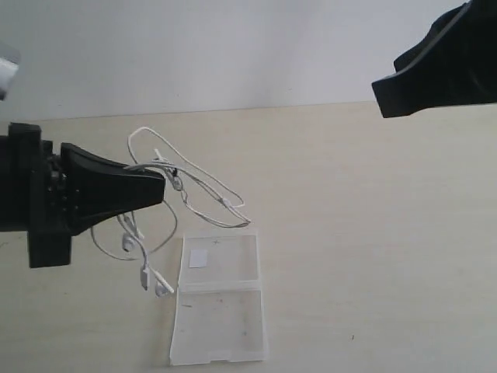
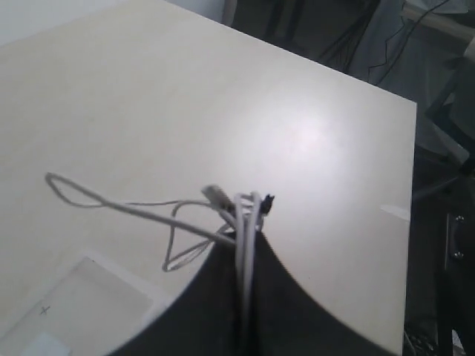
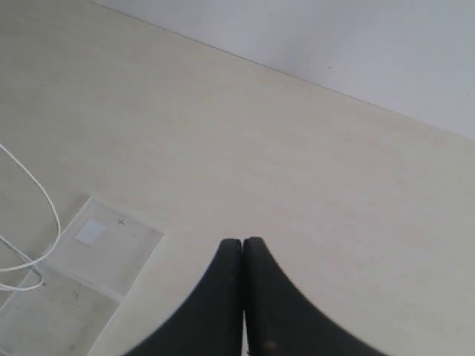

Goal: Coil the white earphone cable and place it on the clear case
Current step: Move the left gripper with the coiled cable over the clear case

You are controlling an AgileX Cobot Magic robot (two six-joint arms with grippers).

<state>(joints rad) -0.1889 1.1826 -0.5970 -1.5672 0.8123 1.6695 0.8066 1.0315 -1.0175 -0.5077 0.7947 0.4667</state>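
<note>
The white earphone cable (image 1: 203, 186) hangs in loose loops from my left gripper (image 1: 161, 186), which is shut on a bundle of its strands above the table. In the left wrist view the strands (image 2: 249, 222) run between the black jaws, with loops trailing off to one side. Two earbuds (image 1: 161, 288) dangle low, near the table beside the clear case (image 1: 221, 311). The case lies open and flat at the front centre, with a white sticker on its far half. My right gripper (image 3: 243, 243) is shut with nothing in it, raised high at the upper right (image 1: 388, 97).
The light wooden table (image 1: 373, 233) ends at a pale wall behind. In the left wrist view the table's far edge (image 2: 412, 185) borders a dark area with cables and equipment.
</note>
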